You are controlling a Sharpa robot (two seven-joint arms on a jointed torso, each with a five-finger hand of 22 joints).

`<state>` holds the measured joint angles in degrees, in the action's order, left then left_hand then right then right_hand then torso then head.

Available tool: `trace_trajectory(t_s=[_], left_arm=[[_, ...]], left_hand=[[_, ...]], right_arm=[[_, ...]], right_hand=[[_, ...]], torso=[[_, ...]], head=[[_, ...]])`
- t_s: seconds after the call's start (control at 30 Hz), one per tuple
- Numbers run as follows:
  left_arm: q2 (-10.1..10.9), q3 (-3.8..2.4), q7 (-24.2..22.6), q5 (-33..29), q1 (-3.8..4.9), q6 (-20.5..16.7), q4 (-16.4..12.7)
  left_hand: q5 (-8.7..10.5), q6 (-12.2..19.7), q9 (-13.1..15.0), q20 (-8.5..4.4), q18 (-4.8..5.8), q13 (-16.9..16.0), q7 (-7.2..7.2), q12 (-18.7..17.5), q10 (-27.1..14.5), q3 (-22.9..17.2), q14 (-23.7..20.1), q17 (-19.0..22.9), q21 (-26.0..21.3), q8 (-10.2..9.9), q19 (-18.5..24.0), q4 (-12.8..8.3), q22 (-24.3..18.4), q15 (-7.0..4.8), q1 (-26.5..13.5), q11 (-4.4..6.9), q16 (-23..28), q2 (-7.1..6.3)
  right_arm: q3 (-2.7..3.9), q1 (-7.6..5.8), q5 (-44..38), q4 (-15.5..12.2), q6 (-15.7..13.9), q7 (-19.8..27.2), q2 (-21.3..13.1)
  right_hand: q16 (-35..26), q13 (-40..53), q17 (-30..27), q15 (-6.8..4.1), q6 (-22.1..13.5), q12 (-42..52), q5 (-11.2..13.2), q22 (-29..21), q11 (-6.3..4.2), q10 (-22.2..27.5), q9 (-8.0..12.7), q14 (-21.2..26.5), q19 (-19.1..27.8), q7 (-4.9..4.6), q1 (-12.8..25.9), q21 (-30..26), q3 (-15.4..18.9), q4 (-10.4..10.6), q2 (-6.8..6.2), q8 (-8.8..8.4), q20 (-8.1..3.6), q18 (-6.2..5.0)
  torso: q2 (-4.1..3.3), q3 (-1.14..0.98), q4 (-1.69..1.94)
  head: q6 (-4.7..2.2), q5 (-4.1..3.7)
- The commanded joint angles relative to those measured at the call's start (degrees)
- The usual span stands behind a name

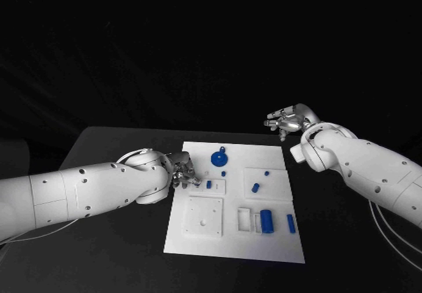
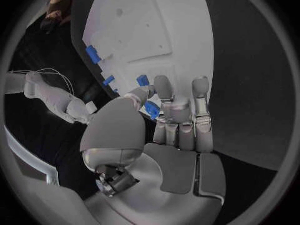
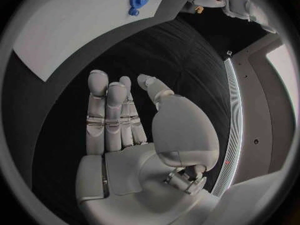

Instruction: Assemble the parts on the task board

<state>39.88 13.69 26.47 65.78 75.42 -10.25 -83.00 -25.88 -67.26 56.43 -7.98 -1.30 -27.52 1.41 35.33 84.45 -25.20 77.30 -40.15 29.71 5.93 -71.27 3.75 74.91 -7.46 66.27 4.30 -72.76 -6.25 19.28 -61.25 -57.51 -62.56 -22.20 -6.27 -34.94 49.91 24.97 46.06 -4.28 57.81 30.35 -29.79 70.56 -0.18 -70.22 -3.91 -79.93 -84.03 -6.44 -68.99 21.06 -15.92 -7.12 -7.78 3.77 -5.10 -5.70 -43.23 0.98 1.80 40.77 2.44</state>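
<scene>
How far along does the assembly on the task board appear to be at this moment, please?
Little looks done: the round blue part, the blue cylinder and several small blue pieces lie apart on the task board. In hand: the left hand is at the board's left edge, fingers closed, most likely holding a small part. The right hand hangs open off the board. Nearly all the assembly seems left.

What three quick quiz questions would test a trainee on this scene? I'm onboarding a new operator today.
1. True or false: the right hand rests on the task board.
2. Which hand is at the board's edge: A left, B right?
3. Fill in: the round blue part lies near the board's ___ end.

Key: 1 false, it is off the board over the black table; 2 A, the left hand; 3 far.
</scene>
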Motion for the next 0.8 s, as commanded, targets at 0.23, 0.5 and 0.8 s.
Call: trace_trajectory(t_s=[0.23, 0.5, 0.8], left_arm=[[-0.21, 0.01, -0.41, 0.26, -0.14, 1.87, 0.27], [-0.22, 0.02, -0.40, 0.24, -0.25, 1.98, 0.15], [-0.20, 0.03, -0.19, 0.24, -0.41, 1.94, 0.12]], left_hand=[[-0.09, -2.52, 0.12, 0.04, -0.89, 0.07, -2.30, 0.20, 2.21, -5.58, 0.12, -0.03, -0.02, -0.09, -0.41, -5.26, 1.07, 0.11, 0.55, 0.62, 0.28, -0.04], [-0.09, -2.52, 0.12, 0.04, -0.89, 0.07, -2.30, 0.20, 2.21, -5.58, 0.12, -0.03, -0.02, -0.09, -0.41, -5.26, 1.07, 0.11, 0.55, 0.62, 0.28, -0.04], [-0.11, -2.47, 0.23, 0.02, -0.88, 0.08, -2.29, 0.15, 2.22, -5.61, 0.08, 0.08, -0.05, -0.06, -0.44, -5.33, 1.07, 0.10, 0.49, 0.62, 0.43, 0.06]], right_arm=[[0.01, 0.03, -0.27, -0.06, 0.91, 0.55, 0.02], [0.01, 0.03, -0.28, -0.05, 1.23, 0.45, 0.05], [0.01, 0.05, -0.28, -0.06, 1.11, 0.57, 0.01]], right_hand=[[0.15, -0.09, -0.10, 0.01, -0.10, -0.31, -0.42, -0.06, -0.02, -0.07, 0.05, 0.45, -2.23, -0.22, 0.43, -0.30, -0.10, 0.19, 0.03, -0.17, -0.33, -0.84], [0.15, -0.11, -0.11, 0.02, -0.12, -0.30, -0.44, -0.09, 0.01, -0.07, 0.06, 0.45, -2.22, -0.23, 0.58, -0.39, -0.04, 0.28, 0.03, -0.18, -0.32, -0.85], [0.19, -0.10, -0.12, 0.01, -0.08, -0.26, -0.56, -0.09, -0.02, -0.05, 0.04, 0.44, -2.25, -0.20, 0.55, -0.35, 0.11, 0.35, 0.12, -0.16, -0.32, -0.85]], torso=[[-0.02, 0.01, -0.02], [-0.02, 0.00, -0.01], [-0.02, -0.02, 0.00]], head=[[0.19, -0.04], [0.16, -0.42], [0.20, -0.31]])
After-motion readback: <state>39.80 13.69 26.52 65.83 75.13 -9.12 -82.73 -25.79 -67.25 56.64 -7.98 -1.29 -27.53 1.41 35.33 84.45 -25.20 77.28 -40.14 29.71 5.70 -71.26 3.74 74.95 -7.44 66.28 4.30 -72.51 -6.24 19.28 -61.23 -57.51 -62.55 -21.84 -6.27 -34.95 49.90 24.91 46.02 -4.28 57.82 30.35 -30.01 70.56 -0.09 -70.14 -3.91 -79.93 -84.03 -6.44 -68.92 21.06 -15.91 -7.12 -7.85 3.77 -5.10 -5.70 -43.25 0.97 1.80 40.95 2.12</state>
